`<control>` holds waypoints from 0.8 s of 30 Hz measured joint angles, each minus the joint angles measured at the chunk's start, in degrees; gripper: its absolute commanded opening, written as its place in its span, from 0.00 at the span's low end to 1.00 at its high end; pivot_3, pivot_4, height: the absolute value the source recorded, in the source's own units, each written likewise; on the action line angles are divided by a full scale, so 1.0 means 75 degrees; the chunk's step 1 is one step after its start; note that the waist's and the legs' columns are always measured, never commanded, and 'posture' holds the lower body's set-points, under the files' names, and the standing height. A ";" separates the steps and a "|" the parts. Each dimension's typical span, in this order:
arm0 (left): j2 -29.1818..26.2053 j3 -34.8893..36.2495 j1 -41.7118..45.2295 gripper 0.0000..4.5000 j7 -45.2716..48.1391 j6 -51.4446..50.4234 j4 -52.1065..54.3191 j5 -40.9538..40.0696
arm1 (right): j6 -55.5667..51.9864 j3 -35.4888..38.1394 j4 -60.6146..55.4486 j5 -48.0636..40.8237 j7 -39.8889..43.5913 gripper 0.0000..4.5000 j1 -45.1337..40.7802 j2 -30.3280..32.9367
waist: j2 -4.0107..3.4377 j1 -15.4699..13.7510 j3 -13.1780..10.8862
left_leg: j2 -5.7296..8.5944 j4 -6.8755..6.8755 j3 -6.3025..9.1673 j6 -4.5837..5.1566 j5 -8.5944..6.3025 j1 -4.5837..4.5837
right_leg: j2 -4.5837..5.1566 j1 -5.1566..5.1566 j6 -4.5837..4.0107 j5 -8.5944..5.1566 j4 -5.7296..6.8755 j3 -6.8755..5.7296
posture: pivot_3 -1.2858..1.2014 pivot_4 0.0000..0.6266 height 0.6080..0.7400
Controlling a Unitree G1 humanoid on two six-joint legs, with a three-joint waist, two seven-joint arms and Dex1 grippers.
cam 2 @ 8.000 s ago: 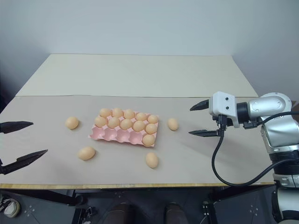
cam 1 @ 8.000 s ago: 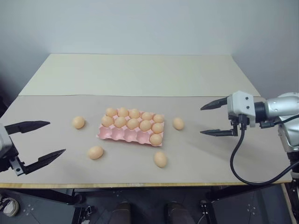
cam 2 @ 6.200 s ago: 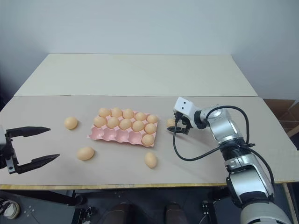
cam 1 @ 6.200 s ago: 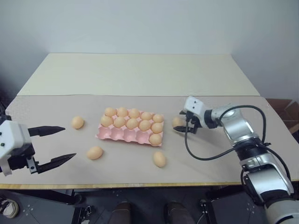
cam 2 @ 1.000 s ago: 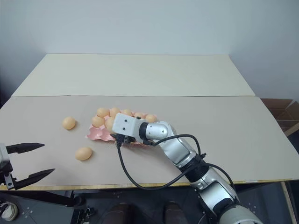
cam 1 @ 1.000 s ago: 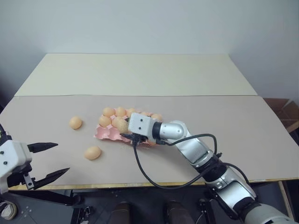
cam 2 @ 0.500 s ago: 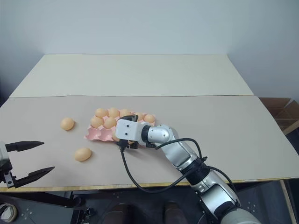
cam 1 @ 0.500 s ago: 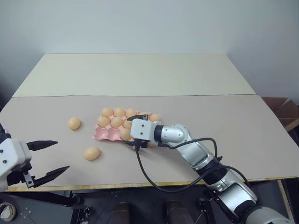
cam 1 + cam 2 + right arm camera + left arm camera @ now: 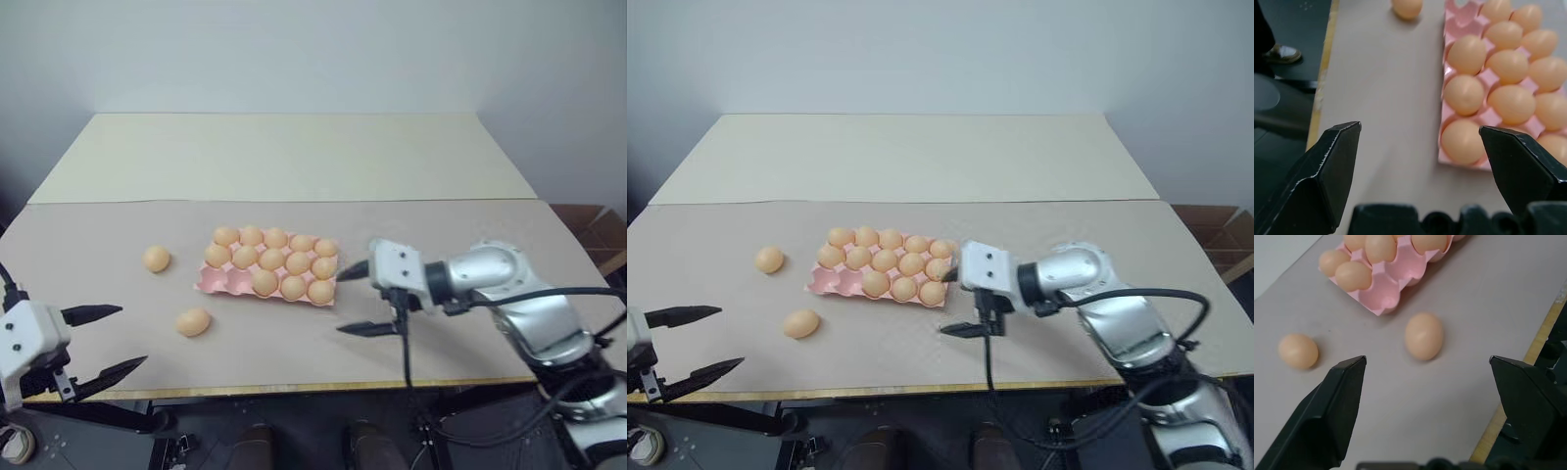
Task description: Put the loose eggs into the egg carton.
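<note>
Wide beige table (image 9: 294,157), bare at the far end. Near the middle, flat pink egg carton (image 9: 217,284), long axis running left to right, slightly skewed; thirteen cups filled, two near-left cups empty. Two loose eggs, pale orange-tan, left of the carton: one (image 9: 156,258) farther back, one (image 9: 193,322) nearer the front edge, lying slantwise. Right gripper (image 9: 354,299) just right of the carton, jaws wide apart, empty. Left gripper (image 9: 108,341) low at the front-left corner, jaws likewise spread. Left wrist view alone showing the carton's scalloped corner up close, beside both eggs.

text: none I can read | labels: none | brands: none | numbers: none | signs: none, in any of my views
</note>
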State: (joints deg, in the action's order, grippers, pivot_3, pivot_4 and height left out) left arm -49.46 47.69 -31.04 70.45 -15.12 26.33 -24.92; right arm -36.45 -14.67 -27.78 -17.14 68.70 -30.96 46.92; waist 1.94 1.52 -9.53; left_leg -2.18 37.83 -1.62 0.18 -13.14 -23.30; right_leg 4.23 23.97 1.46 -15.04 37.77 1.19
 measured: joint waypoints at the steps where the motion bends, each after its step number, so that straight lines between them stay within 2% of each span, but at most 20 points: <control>1: 0.0056 0.0052 -0.0167 0.97 0.0072 0.0033 0.0001 0.0002 | 0.0035 0.0012 -0.0032 -0.0009 0.0081 0.99 0.0085 0.0158 | 0.0000 0.0010 0.0000 | 0.0000 0.0000 -0.0004 0.0000 0.0000 -0.0003 | 0.0000 0.0002 0.0000 0.0000 -0.0001 0.0000 | 0.52 0.24 1.00; 7: 0.0331 0.0460 -0.0762 0.97 0.0216 0.0218 0.0009 0.0010 | 0.0015 0.0243 -0.0277 -0.0198 0.0074 0.99 0.0241 0.0395 | 0.0001 -0.0052 0.0000 | 0.0002 0.0001 -0.0007 0.0000 0.0001 0.0004 | 0.0000 -0.0003 0.0000 0.0000 0.0003 -0.0001 | 0.52 0.24 1.00; 11: 0.0549 0.0302 -0.0449 0.97 -0.0196 0.0301 0.0034 0.0022 | -0.0151 0.0282 -0.0320 -0.0288 -0.0247 0.99 0.0275 0.0392 | 0.0001 -0.0110 0.0001 | 0.0010 0.0001 -0.0006 0.0000 0.0000 0.0000 | 0.0007 -0.0004 0.0000 0.0000 -0.0004 -0.0002 | 0.52 0.24 1.00; 19: 0.1139 -0.1425 0.0981 0.97 -0.1638 0.0331 0.0024 0.0344 | -0.0409 0.0261 -0.0435 -0.0290 -0.0856 0.99 0.0301 0.0252 | 0.0011 -0.0120 0.0007 | 0.0013 0.0001 0.0004 0.0001 0.0001 -0.0003 | 0.0006 -0.0010 0.0001 0.0001 -0.0003 -0.0003 | 0.52 0.24 1.00; 24: 0.1161 -0.2417 0.1588 0.97 -0.2129 0.0333 -0.0098 0.0715 | -0.0705 0.0266 -0.0612 -0.0298 -0.1178 0.99 0.0312 0.0232 | 0.0011 -0.0110 0.0007 | 0.0012 0.0001 0.0006 0.0000 0.0001 -0.0003 | 0.0006 -0.0010 0.0001 0.0001 -0.0003 -0.0002 | 0.52 0.24 1.00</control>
State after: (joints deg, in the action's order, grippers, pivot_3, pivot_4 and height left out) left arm -40.76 29.57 -19.14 54.48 -12.62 25.60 -19.55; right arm -41.73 -12.68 -32.37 -19.38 59.87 -28.62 48.66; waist 2.02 0.69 -9.48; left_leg -2.09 37.84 -1.58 0.19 -13.13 -23.32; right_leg 4.28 23.90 1.47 -15.03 37.75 1.18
